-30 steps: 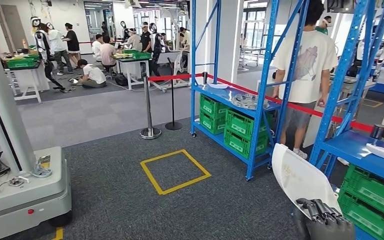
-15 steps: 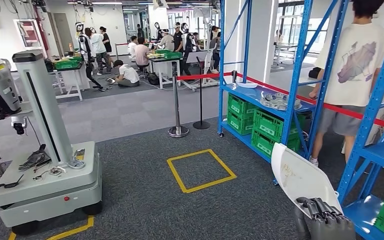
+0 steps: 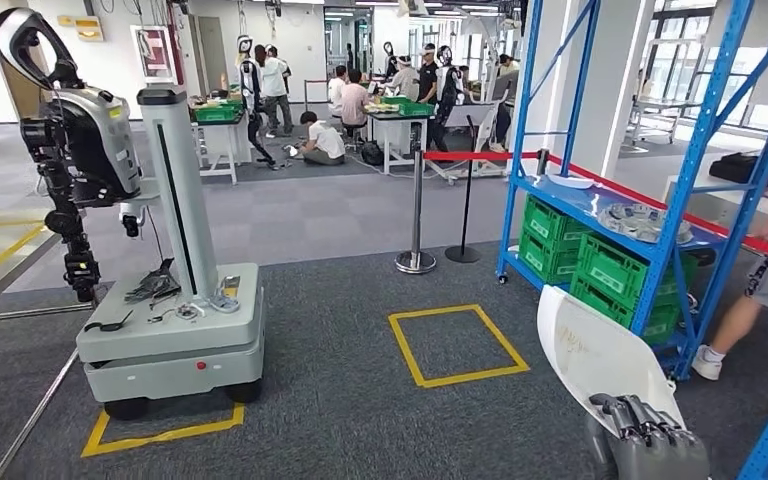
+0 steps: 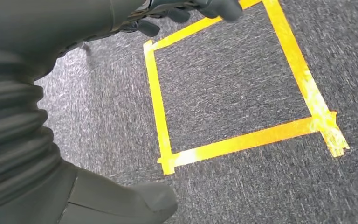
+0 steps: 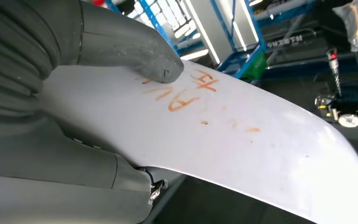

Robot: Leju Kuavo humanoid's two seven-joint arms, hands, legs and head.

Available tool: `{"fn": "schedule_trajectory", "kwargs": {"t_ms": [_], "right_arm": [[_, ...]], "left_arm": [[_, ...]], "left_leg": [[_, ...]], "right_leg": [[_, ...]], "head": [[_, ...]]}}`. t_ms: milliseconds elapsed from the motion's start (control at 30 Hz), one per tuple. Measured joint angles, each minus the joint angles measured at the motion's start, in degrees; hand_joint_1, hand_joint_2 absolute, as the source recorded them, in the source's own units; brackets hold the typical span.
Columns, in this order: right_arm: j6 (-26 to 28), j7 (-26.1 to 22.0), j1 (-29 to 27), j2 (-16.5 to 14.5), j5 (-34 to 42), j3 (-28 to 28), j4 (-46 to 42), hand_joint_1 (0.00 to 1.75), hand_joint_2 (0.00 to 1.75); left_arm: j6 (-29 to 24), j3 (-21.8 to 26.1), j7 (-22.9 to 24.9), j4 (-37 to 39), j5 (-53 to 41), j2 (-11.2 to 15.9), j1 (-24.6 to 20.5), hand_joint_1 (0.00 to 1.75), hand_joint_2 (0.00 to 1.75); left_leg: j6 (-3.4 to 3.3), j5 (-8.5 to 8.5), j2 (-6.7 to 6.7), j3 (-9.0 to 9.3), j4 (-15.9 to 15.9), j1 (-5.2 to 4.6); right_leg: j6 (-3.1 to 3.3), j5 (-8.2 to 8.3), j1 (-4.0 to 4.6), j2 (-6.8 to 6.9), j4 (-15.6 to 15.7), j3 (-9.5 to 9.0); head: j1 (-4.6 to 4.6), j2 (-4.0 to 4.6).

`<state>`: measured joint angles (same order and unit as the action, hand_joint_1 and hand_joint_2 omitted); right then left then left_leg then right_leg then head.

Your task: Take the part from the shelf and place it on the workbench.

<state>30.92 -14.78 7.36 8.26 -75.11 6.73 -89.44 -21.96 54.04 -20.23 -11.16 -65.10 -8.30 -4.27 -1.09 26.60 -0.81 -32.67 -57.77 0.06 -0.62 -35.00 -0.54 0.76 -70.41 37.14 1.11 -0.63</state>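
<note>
Already done: the white curved panel point(image 3: 600, 360) is off the blue shelf point(image 3: 600, 210) and is held up in the right hand point(image 3: 650, 435).
Right hand: its fingers point(image 3: 640, 412) are curled over the low edge of the panel, and in the right wrist view the thumb point(image 5: 140, 53) is pressed on the white face, next to some orange writing point(image 5: 182, 95).
Left hand: it point(image 4: 186, 11) is hung down over the grey carpet, above a yellow tape square point(image 4: 242, 84). Nothing is seen in it. Whether its fingers are spread or curled cannot be told.
Where the part is: in the air, near the shelf, touching no table.
Left to do: the panel is not yet set down. Tables point(image 3: 405, 125) are seen far back in the room, but which one is the workbench cannot be told.
In the way: a grey wheeled robot base point(image 3: 175, 335) is parked on the carpet.
</note>
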Motion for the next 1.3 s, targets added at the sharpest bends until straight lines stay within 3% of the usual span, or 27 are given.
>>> {"fn": "schedule_trajectory", "kwargs": {"t_ms": [33, 67, 100, 167, 233, 267, 333, 400, 433, 500, 533, 567, 600, 633, 700, 767, 867, 933, 1000, 1033, 1067, 1100, 1167, 1200, 1233, 1300], "right_arm": [[-0.05, 0.01, -0.23, 0.01, -0.02, 0.0, 0.0, 1.75, 1.75], [-0.1, 0.01, -0.41, 0.01, -0.02, 0.0, 0.0, 1.75, 1.75], [-0.14, 0.01, -0.5, 0.01, -0.03, 0.0, -0.01, 1.75, 1.75], [-0.19, 0.02, -0.5, 0.02, -0.08, 0.0, -0.02, 1.75, 1.75], [-0.26, 0.01, -0.49, 0.02, -0.25, 0.01, -0.06, 1.75, 1.75], [-0.34, 0.02, -0.48, 0.02, -0.34, 0.02, -0.08, 1.75, 1.75], [-0.55, 0.01, -0.41, 0.0, -0.48, 0.03, -0.1, 1.75, 1.75], [-0.72, -0.01, -0.32, -0.02, -0.59, 0.05, -0.16, 1.75, 1.75], [-0.77, -0.01, -0.31, -0.02, -0.62, 0.06, -0.2, 1.75, 1.75], [-0.81, -0.02, -0.36, -0.02, -0.67, 0.07, -0.26, 1.75, 1.75], [-0.83, -0.03, -0.39, -0.02, -0.7, 0.09, -0.26, 1.75, 1.75], [-0.85, -0.04, -0.42, -0.03, -0.75, 0.14, -0.26, 1.75, 1.75], [-0.85, -0.04, -0.44, -0.04, -0.82, 0.2, -0.26, 1.75, 1.75], [-0.86, -0.04, -0.44, -0.05, -0.89, 0.26, -0.26, 1.75, 1.75], [-0.83, -0.05, -0.44, -0.06, -0.97, 0.31, -0.26, 1.75, 1.75], [-0.8, -0.05, -0.44, -0.05, -0.98, 0.32, -0.26, 1.75, 1.75], [-0.72, -0.05, -0.44, -0.05, -1.03, 0.4, -0.31, 1.75, 1.75], [-0.61, -0.06, -0.41, -0.01, -1.03, 0.49, -0.41, 1.75, 1.75], [-0.63, -0.04, -0.59, 0.13, -1.01, 0.57, -0.41, 1.75, 1.75], [-0.67, -0.03, -0.78, 0.2, -0.99, 0.59, -0.38, 1.75, 1.75], [-0.72, -0.01, -0.97, 0.25, -0.97, 0.6, -0.34, 1.75, 1.75], [-0.72, 0.0, -1.09, 0.27, -0.95, 0.61, -0.33, 1.75, 1.75], [-0.71, 0.01, -1.13, 0.35, -0.91, 0.62, -0.33, 1.75, 1.75], [-0.72, 0.01, -1.1, 0.39, -0.88, 0.63, -0.32, 1.75, 1.75], [-0.7, 0.02, -1.1, 0.43, -0.86, 0.66, -0.32, 1.75, 1.75], [-0.71, 0.03, -1.1, 0.45, -0.77, 0.7, -0.32, 1.75, 1.75]], "left_arm": [[0.02, 0.01, 0.02, 0.0, -0.1, -0.02, 0.0, 0.0, 1.75], [0.05, 0.01, 0.05, 0.01, -0.2, -0.04, 0.06, 0.0, 1.75], [0.08, 0.01, 0.07, 0.02, -0.28, -0.06, 0.12, 0.0, 1.75], [0.11, 0.0, 0.09, 0.03, -0.34, -0.08, 0.14, 0.0, 1.75], [0.2, 0.01, 0.09, 0.01, -0.37, -0.07, 0.08, 0.0, 1.75], [0.25, 0.01, 0.1, -0.01, -0.39, -0.06, 0.09, 0.0, 1.75], [0.33, 0.01, 0.15, -0.01, -0.43, -0.04, 0.2, 0.0, 1.75], [0.38, 0.0, 0.25, 0.02, -0.45, -0.08, 0.27, 0.0, 1.75], [0.39, -0.01, 0.3, 0.03, -0.45, -0.1, 0.23, 0.0, 1.75], [0.42, -0.01, 0.4, 0.04, -0.45, -0.14, 0.12, 0.0, 1.75], [0.42, -0.01, 0.44, 0.05, -0.45, -0.14, 0.13, 0.0, 1.75], [0.42, -0.01, 0.49, 0.05, -0.45, -0.14, 0.17, 0.0, 1.75], [0.42, -0.01, 0.54, 0.06, -0.46, -0.13, 0.23, 0.0, 1.75], [0.42, -0.01, 0.57, 0.05, -0.46, -0.12, 0.27, 0.0, 1.75], [0.42, -0.01, 0.58, 0.04, -0.49, -0.09, 0.23, 0.0, 1.75], [0.42, -0.01, 0.52, 0.03, -0.51, -0.08, 0.17, 0.0, 1.75], [0.41, 0.0, 0.54, 0.02, -0.54, -0.04, 0.32, 0.0, 1.75], [0.41, 0.01, 0.56, 0.01, -0.59, 0.02, 0.31, 0.0, 1.75], [0.41, 0.02, 0.53, -0.02, -0.72, 0.07, 0.15, 0.0, 1.75], [0.42, 0.02, 0.52, -0.02, -0.79, 0.07, 0.12, 0.0, 1.75], [0.42, 0.02, 0.51, -0.01, -0.9, 0.05, 0.14, 0.0, 1.75], [0.43, 0.02, 0.51, 0.01, -1.01, 0.04, 0.17, 0.0, 1.75], [0.43, 0.02, 0.52, 0.02, -1.21, 0.03, 0.17, 0.0, 1.75], [0.43, 0.02, 0.54, 0.02, -1.3, 0.03, 0.14, 0.0, 1.75], [0.43, 0.02, 0.56, 0.01, -1.39, 0.03, 0.1, 0.0, 1.75], [0.43, 0.02, 0.61, 0.01, -1.5, 0.04, 0.13, 0.0, 1.75]], "left_leg": [[-0.03, -0.01, -0.65, -0.07, -0.09, 0.01], [-0.02, 0.0, -1.34, -0.15, -0.22, 0.04], [0.05, 0.03, -2.04, -0.21, -0.41, 0.1], [0.43, 0.18, -3.41, -0.34, -0.9, 0.3], [1.21, 0.35, -4.61, -0.71, -1.39, 0.29], [1.62, 0.32, -5.07, -0.96, -1.43, 0.27], [2.38, 0.13, -5.72, -1.46, -1.22, 0.34], [2.91, 0.99, -3.96, -2.14, -2.33, 0.35], [3.09, 2.42, -2.46, -3.03, -4.49, 0.31], [3.3, 6.3, -0.18, -6.14, -11.55, 0.29], [3.35, 7.77, 0.16, -7.66, -14.99, 0.3], [3.31, 8.14, 0.25, -8.35, -16.75, 0.3], [3.21, 7.43, 0.35, -8.01, -16.37, 0.27], [3.02, 5.83, 0.64, -6.57, -13.78, 0.21], [2.39, 2.55, 2.7, -2.33, -5.88, -0.15], [1.72, 1.37, 4.21, -0.16, -1.48, -0.57], [0.87, 1.14, 2.82, -0.24, -0.8, -0.64], [0.26, 0.68, 1.61, 0.37, -0.14, -0.25], [-0.09, 0.45, 0.31, 0.62, 0.03, -0.01], [-0.16, 0.46, -0.36, 0.59, -0.03, -0.01], [-0.18, 0.52, -1.1, 0.59, -0.11, -0.03], [-0.15, 0.6, -1.87, 0.61, -0.24, -0.03], [0.09, 0.89, -3.33, 0.69, -0.62, 0.03], [0.31, 1.08, -3.97, 0.65, -0.83, 0.05], [0.6, 1.24, -4.6, 0.51, -1.03, 0.06], [1.27, 1.38, -5.61, 0.01, -1.08, 0.14]], "right_leg": [[-0.13, -0.92, -0.08, -0.27, -3.04, 1.62], [-0.2, -0.77, -0.15, -0.34, -4.28, 2.4], [-0.24, 0.48, -0.25, -0.43, -3.24, 2.07], [-0.32, 4.25, -0.61, -1.64, 3.91, -1.24], [-0.15, 6.18, -0.68, -3.14, 9.57, -3.84], [0.12, 6.22, -0.59, -3.48, 10.44, -4.14], [0.96, 6.45, -0.38, -2.62, 10.47, -4.01], [1.85, 6.68, -0.38, -1.64, 10.73, -4.05], [2.22, 6.77, -0.38, -1.05, 10.86, -4.06], [2.64, 6.73, -0.18, 0.19, 10.88, -3.99], [2.71, 6.7, -0.06, 0.85, 10.88, -3.95], [2.76, 6.67, 0.03, 1.5, 10.87, -3.93], [2.78, 6.64, 0.1, 2.13, 10.86, -3.94], [2.77, 6.58, 0.15, 2.76, 10.86, -4.02], [2.54, 6.37, 0.34, 4.01, 10.82, -4.3], [2.05, 6.18, 0.47, 4.96, 10.8, -4.51], [1.01, 6.03, 0.3, 6.0, 11.05, -4.91], [0.28, 4.46, 0.11, 3.82, 8.82, -4.22], [-0.22, 1.23, -0.09, 0.63, 1.89, -0.94], [-0.33, 0.02, -0.14, -0.02, -1.8, 1.08], [-0.38, -0.3, -0.16, -0.3, -4.22, 2.59], [-0.36, 0.64, -0.17, -0.4, -4.27, 3.06], [-0.2, 4.96, -0.3, -1.18, 1.8, 0.91], [-0.14, 6.6, -0.45, -2.37, 5.65, -0.68], [-0.05, 7.6, -0.51, -3.35, 8.59, -1.95], [0.25, 7.57, -0.4, -4.35, 10.72, -2.9]], "head": [[-0.01, 0.0], [-0.02, 0.0], [-0.02, 0.0], [-0.01, 0.0], [0.0, 0.0], [0.01, 0.0], [0.01, 0.0], [0.08, 0.0], [0.14, 0.0], [0.21, 0.0], [0.21, 0.0], [0.21, 0.0], [0.21, 0.0], [0.21, 0.0], [0.21, 0.0], [0.21, 0.0], [0.19, 0.0], [0.16, 0.0], [0.1, 0.0], [0.08, 0.0], [0.07, 0.0], [0.05, 0.0], [0.04, 0.0], [0.05, 0.0], [0.04, 0.0], [0.09, -0.01]]}}
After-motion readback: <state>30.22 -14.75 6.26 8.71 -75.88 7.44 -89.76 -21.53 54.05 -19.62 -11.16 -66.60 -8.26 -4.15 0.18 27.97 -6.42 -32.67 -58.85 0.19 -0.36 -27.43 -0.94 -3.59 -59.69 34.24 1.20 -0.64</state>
